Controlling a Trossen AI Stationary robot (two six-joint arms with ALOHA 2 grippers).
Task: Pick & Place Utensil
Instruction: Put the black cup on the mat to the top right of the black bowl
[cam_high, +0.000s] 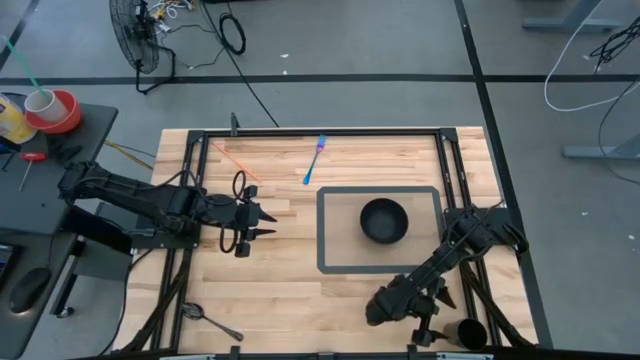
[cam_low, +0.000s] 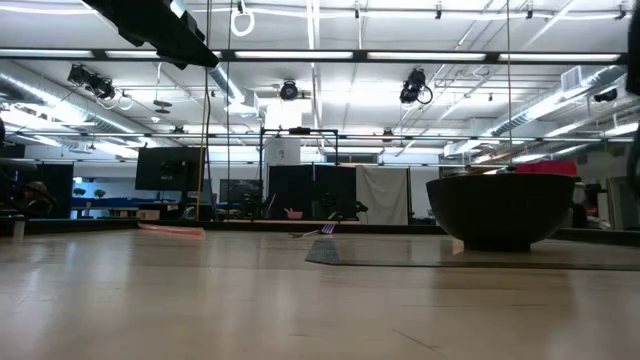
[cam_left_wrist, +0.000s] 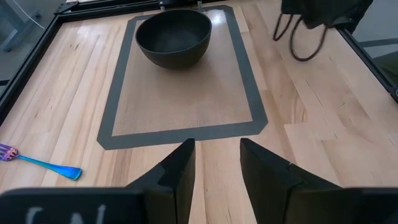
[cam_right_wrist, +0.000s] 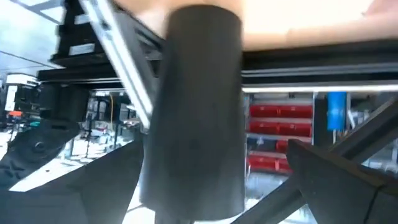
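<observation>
The utensil, a blue fork with a purple head (cam_high: 314, 160), lies flat on the wood near the table's far edge, and it also shows in the left wrist view (cam_left_wrist: 37, 163). A black bowl (cam_high: 384, 220) stands on a grey-bordered mat (cam_high: 330, 262). My left gripper (cam_high: 268, 222) hovers open left of the mat, pointing at the bowl (cam_left_wrist: 174, 37); its fingers hold nothing (cam_left_wrist: 216, 146). My right gripper (cam_high: 440, 325) is open at the near right edge. A black cylinder (cam_right_wrist: 193, 112) stands between its fingers. My right gripper's fingers (cam_right_wrist: 93, 180) stand on either side of the black cylinder. I cannot tell whether they touch it.
A thin orange stick (cam_high: 235, 160) lies on the far left part of the table. A dark utensil (cam_high: 210, 320) sits at the near left corner. A black frame (cam_high: 300, 131) runs round the table. The wood between the left gripper and the mat is bare.
</observation>
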